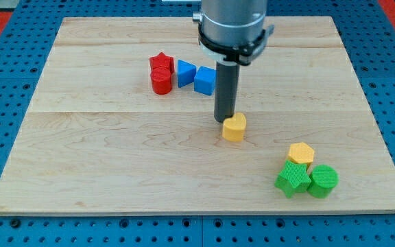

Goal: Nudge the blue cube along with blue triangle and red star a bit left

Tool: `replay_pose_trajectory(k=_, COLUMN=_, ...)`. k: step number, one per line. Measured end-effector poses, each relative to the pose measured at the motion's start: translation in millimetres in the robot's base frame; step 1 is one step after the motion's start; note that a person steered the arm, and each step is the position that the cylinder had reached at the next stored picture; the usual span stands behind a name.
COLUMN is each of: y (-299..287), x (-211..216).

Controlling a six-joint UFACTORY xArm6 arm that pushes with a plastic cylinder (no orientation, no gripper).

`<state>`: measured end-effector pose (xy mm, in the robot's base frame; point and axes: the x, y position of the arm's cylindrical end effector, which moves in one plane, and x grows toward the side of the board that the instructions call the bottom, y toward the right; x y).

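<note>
Three task blocks, red star (161, 62), blue triangle (186, 73) and blue cube (205, 80), cluster upper-left of my tip (224, 121), which has no fingers and touches a yellow block (234, 127).

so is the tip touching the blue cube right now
No, my tip sits below the blue cube in the view, right beside the yellow block, with bare board between tip and cube.

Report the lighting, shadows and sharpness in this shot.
Camera view: even, soft light with no glare on the wooden board; only faint shadows under the blocks; my tip and the yellow block beside it look sharp; the blue cube has crisp edges; the arm's top is cut off by the view's top.
</note>
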<state>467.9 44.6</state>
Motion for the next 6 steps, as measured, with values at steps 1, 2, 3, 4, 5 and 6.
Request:
replay_pose_trajectory(k=1, y=23.9, x=25.2)
replay_pose_trajectory(k=2, y=60.0, x=45.5)
replay_pose_trajectory(k=3, y=20.6, x=31.0)
replay_pose_trajectory(k=4, y=41.3, x=-30.9)
replay_pose_trajectory(k=5, y=40.8, x=-63.5)
replay_pose_trajectory(k=6, y=20.3, x=-69.4)
